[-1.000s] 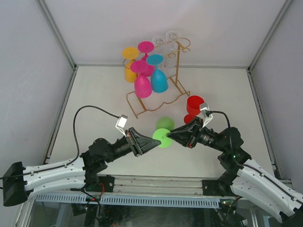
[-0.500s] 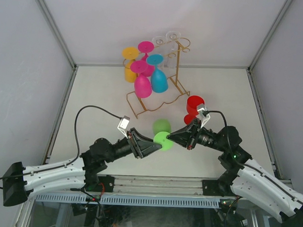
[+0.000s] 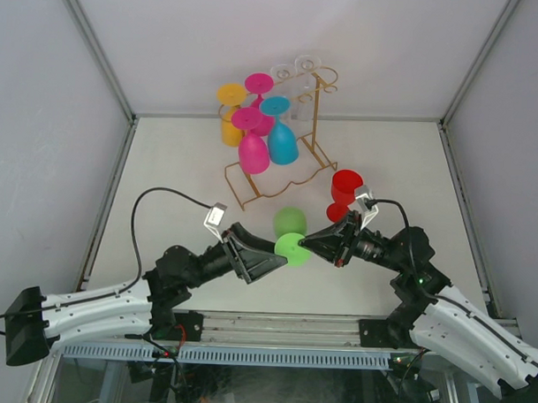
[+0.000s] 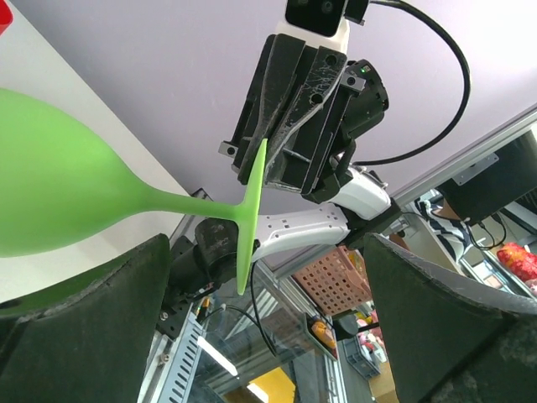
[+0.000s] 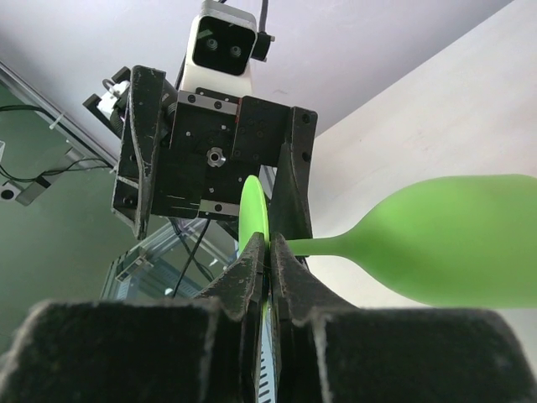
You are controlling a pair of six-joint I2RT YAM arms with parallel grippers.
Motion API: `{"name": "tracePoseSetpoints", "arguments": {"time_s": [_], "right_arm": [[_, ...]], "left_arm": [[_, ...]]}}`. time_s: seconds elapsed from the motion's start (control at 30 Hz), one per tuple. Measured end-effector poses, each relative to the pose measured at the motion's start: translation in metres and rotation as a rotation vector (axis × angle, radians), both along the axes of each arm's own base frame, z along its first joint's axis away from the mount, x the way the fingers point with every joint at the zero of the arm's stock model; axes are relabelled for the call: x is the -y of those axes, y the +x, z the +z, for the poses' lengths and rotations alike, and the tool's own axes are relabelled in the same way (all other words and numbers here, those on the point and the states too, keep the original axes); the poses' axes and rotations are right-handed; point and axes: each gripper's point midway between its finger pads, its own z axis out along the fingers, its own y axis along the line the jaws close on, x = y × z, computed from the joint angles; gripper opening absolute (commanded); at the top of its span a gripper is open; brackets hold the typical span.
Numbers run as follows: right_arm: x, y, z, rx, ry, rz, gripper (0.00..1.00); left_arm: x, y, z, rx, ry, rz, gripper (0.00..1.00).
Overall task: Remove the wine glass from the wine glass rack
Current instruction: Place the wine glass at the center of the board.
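A green wine glass (image 3: 290, 224) hangs in the air over the front of the table, upside down, off the wine glass rack (image 3: 235, 188). My right gripper (image 3: 305, 244) is shut on the rim of its round foot (image 5: 252, 210), with the bowl (image 5: 457, 239) pointing down. My left gripper (image 3: 276, 254) faces the foot from the other side. Its jaws stand open, wide on either side of the foot's edge (image 4: 252, 220), touching nothing. The gold wire rack stands at the back of the table.
Yellow (image 3: 229, 120), pink (image 3: 253, 150) and cyan (image 3: 282, 142) glasses hang upside down on the rack, with a magenta one (image 3: 259, 83) and clear ones (image 3: 295, 74) behind. A red glass (image 3: 345, 188) stands just behind my right wrist. White walls enclose the table.
My left gripper went from shut on the green glass's foot to wide open and drew back slightly. My right gripper closed fully on the foot and now holds the glass alone.
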Motion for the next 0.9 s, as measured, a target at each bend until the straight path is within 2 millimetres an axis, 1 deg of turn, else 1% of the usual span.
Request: {"name": "tracePoseSetpoints", "arguments": {"time_s": [0.03, 0.1, 0.17, 0.27, 0.33, 0.37, 0.4, 0.53, 0.63, 0.7, 0.8, 0.9], "right_arm": [[0.0, 0.0, 0.0, 0.001, 0.0, -0.002, 0.0], [0.0, 0.001, 0.0, 0.001, 0.0, -0.005, 0.0], [0.0, 0.001, 0.0, 0.0, -0.001, -0.009, 0.0], [0.0, 0.003, 0.0, -0.001, 0.0, -0.016, 0.0], [0.001, 0.004, 0.0, -0.002, 0.001, -0.024, 0.0], [0.001, 0.005, 0.0, -0.002, 0.001, -0.027, 0.0], [0.001, 0.005, 0.0, -0.003, 0.002, -0.032, 0.0], [0.001, 0.008, 0.001, -0.005, 0.004, -0.048, 0.0], [0.002, 0.009, 0.001, -0.005, 0.006, -0.055, 0.0], [0.002, 0.01, 0.001, -0.005, 0.006, -0.057, 0.0], [0.002, 0.01, 0.001, -0.005, 0.006, -0.057, 0.0], [0.002, 0.01, 0.001, -0.005, 0.006, -0.057, 0.0]], "left_arm": [[0.0, 0.0, 0.001, -0.001, -0.006, -0.003, 0.99], [0.002, -0.001, 0.002, -0.003, -0.011, -0.013, 0.93], [0.004, -0.001, 0.0, -0.012, -0.01, -0.018, 0.9], [0.006, -0.001, -0.003, -0.025, -0.004, -0.026, 0.82], [0.008, -0.003, -0.005, -0.033, 0.002, -0.038, 0.75], [0.009, -0.004, -0.008, -0.035, 0.009, -0.046, 0.69], [0.011, -0.004, -0.011, -0.038, 0.018, -0.053, 0.66], [0.017, -0.003, -0.027, -0.065, 0.075, -0.062, 0.6], [0.019, -0.001, -0.038, -0.085, 0.112, -0.053, 0.59], [0.018, 0.0, -0.04, -0.087, 0.118, -0.046, 0.58], [0.017, 0.001, -0.038, -0.077, 0.116, -0.035, 0.52], [0.016, 0.002, -0.035, -0.057, 0.112, -0.029, 0.51]]}}
